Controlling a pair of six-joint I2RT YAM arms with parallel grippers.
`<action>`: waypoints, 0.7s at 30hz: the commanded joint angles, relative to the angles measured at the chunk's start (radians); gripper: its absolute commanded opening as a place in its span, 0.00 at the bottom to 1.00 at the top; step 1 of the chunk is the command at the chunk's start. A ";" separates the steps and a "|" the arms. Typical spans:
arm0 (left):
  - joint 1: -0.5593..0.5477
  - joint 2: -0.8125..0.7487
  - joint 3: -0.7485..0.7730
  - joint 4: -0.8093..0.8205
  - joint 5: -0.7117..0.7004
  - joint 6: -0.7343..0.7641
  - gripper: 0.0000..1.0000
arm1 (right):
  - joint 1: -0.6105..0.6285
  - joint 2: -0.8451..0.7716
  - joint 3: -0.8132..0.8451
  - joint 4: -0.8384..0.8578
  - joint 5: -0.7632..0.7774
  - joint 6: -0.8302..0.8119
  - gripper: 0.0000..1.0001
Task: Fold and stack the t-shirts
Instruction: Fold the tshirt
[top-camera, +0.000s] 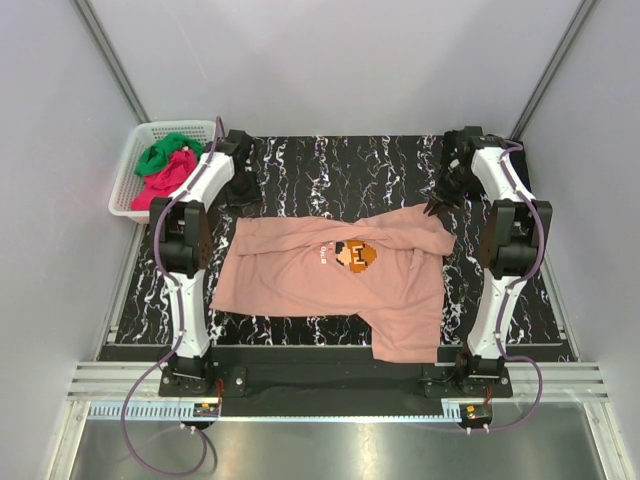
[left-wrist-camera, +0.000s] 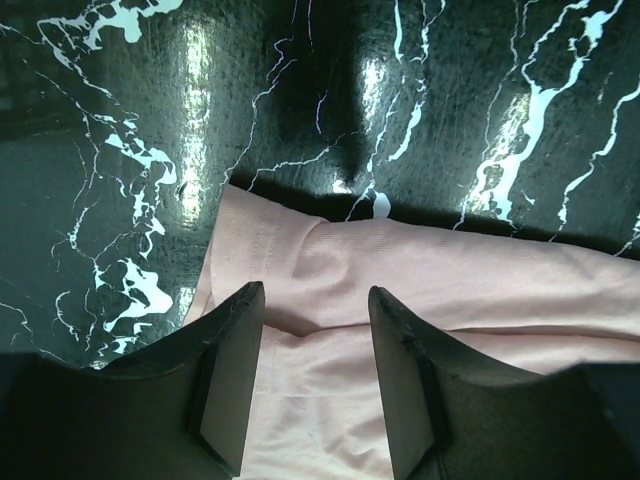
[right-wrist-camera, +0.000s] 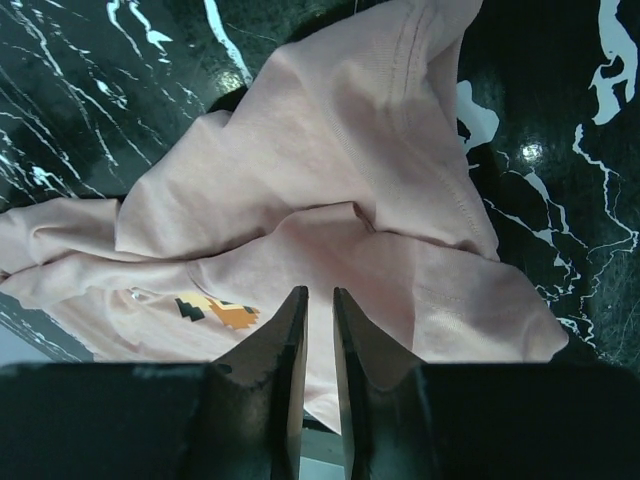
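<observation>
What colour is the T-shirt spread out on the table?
The T-shirt is salmon pink; the top view shows it best.

A salmon-pink t-shirt (top-camera: 330, 285) lies spread chest-up across the middle of the black marbled worktop (top-camera: 330, 165), wrinkled and unfolded. Its orange-and-brown pixel-art figure (top-camera: 357, 256) faces up, with small pale text beside it. One end of the shirt reaches the worktop's near edge on the right. A green t-shirt (top-camera: 165, 153) and a magenta-red t-shirt (top-camera: 165, 182) sit crumpled together in a white basket (top-camera: 125, 195) at the far left.
</observation>
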 joint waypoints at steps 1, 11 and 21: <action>-0.007 0.007 0.032 0.009 -0.012 -0.014 0.51 | 0.007 0.022 0.055 -0.013 0.005 -0.001 0.22; -0.012 0.026 -0.017 0.009 -0.066 0.006 0.51 | 0.010 0.114 0.118 -0.016 0.056 -0.001 0.20; -0.016 0.055 -0.034 0.005 -0.104 -0.003 0.49 | 0.020 0.240 0.233 -0.085 0.102 0.019 0.17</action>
